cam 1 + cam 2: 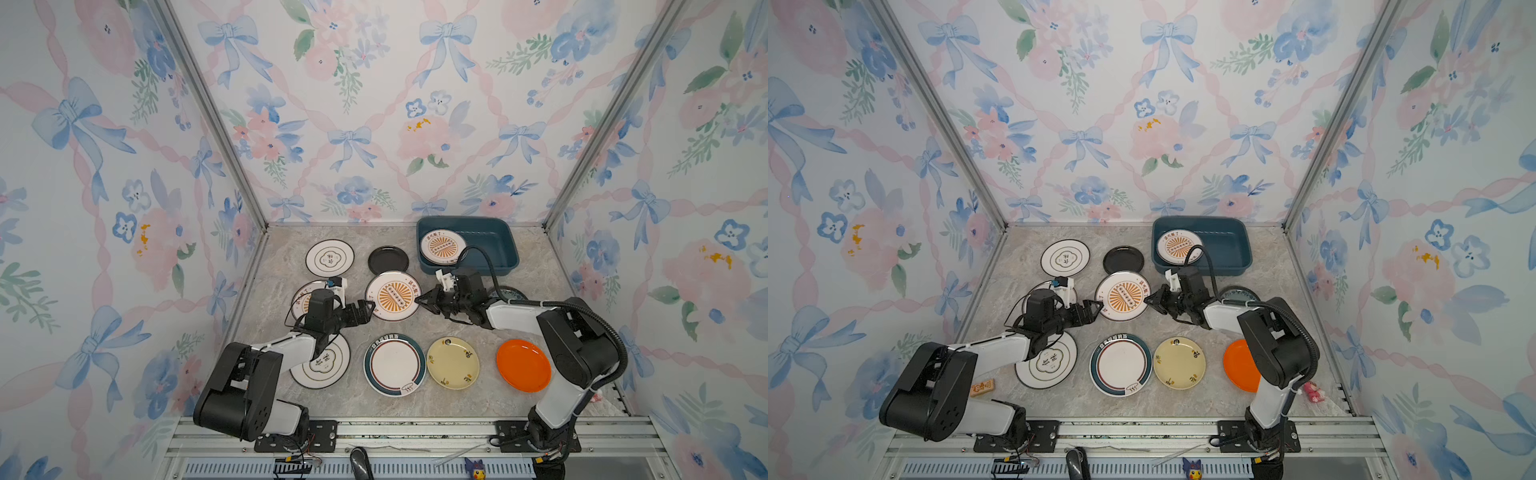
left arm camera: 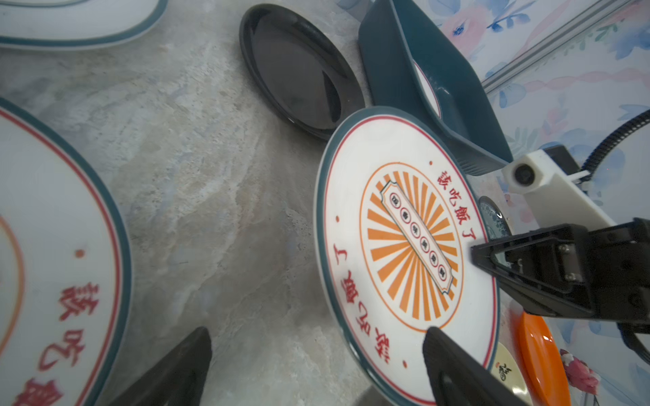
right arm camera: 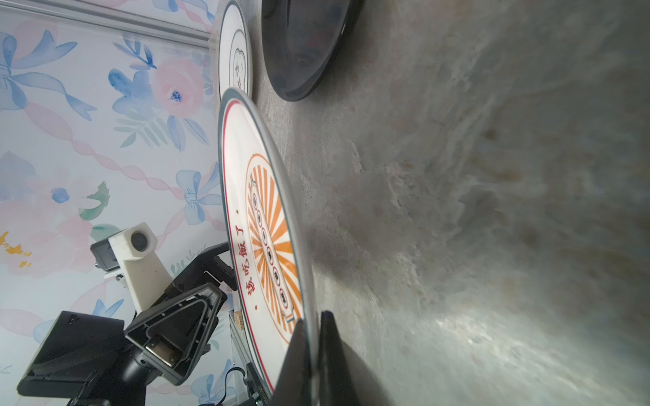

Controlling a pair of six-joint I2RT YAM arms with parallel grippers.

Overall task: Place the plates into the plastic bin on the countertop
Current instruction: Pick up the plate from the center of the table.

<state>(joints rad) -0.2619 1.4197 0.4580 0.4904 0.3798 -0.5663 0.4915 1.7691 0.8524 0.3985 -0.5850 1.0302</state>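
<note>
A white plate with an orange sunburst (image 1: 392, 296) (image 2: 404, 246) is held above the countertop (image 1: 436, 399) at mid-table. My right gripper (image 1: 419, 300) (image 3: 311, 316) is shut on its right rim, which is pinched between the two fingers. My left gripper (image 1: 370, 309) (image 2: 316, 334) is open at the plate's left rim, with one finger over the plate's face and the other out over the counter. The dark teal plastic bin (image 1: 465, 219) stands at the back right with another sunburst plate (image 1: 442, 247) inside it.
Several plates lie around. An emblem plate (image 1: 329, 258) and a black one (image 1: 388, 260) are at the back. A sunburst plate (image 1: 301, 301) and an emblem plate (image 1: 328, 365) lie under my left arm. Teal-rimmed (image 1: 395, 365), yellow (image 1: 453, 362) and orange (image 1: 521, 365) plates are in front.
</note>
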